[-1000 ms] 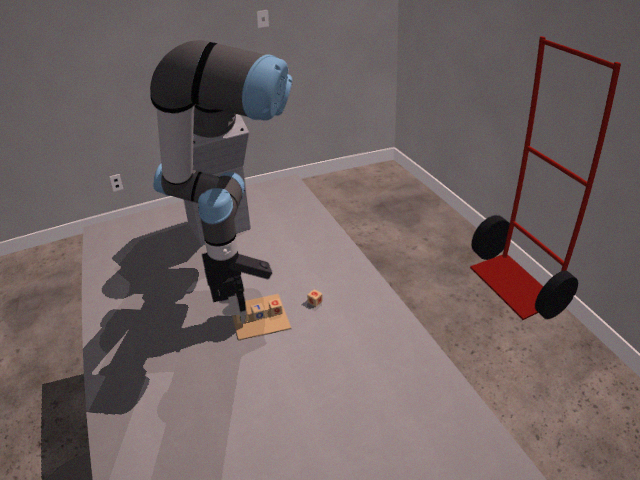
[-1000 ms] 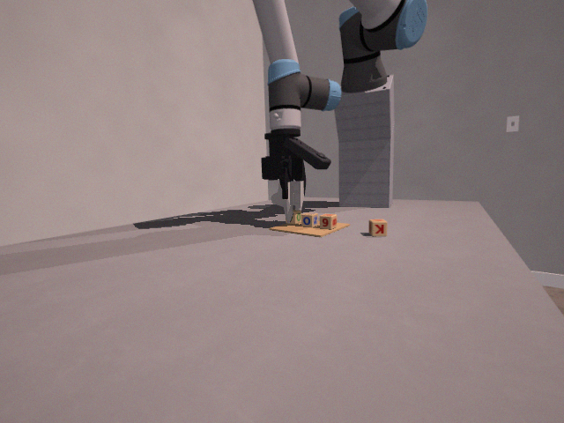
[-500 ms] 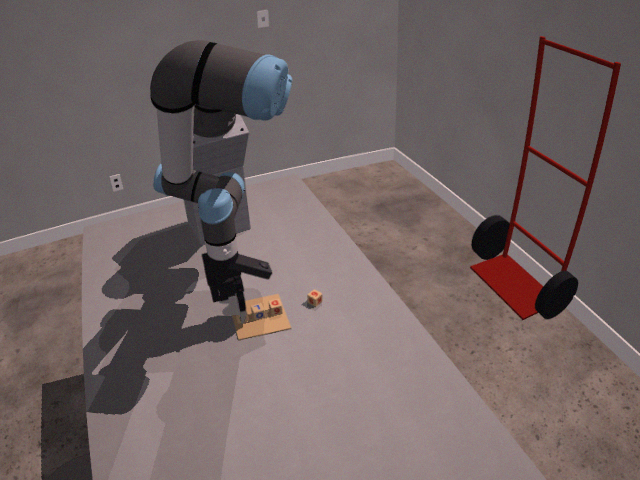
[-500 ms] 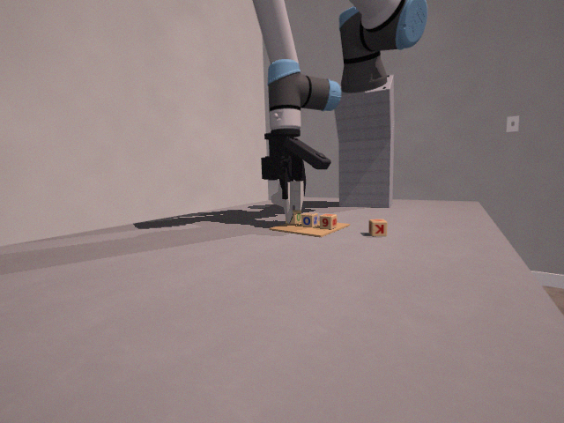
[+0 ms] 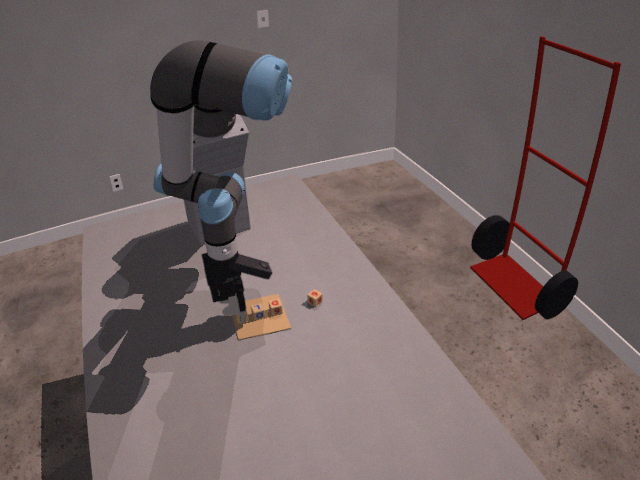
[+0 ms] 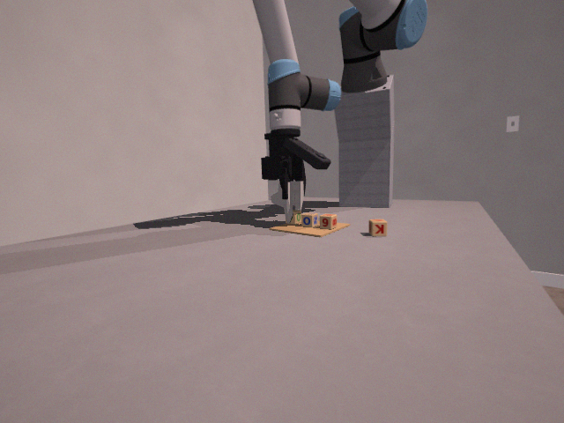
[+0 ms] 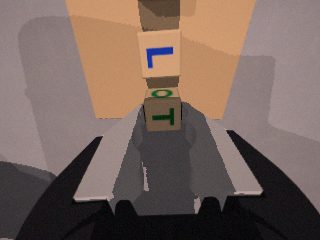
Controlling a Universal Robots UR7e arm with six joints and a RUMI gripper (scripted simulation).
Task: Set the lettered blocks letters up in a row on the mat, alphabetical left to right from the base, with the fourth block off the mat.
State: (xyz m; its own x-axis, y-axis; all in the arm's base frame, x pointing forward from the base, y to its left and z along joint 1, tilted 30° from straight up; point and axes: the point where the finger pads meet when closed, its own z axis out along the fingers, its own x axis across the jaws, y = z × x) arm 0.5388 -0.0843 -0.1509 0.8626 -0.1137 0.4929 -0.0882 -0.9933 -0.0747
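Gripping the T block (image 7: 162, 116), claw (image 7: 161, 120) at mat (image 7: 100, 65).

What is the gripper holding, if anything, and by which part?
The gripper is shut on the green-lettered block, its fingers pressing the block's two opposite side faces.

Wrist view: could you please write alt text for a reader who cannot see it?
Two grey fingers hold a wooden block with a green T on its top face, at the near edge of a tan mat. Just beyond it, on the mat, stands a block with a blue L.
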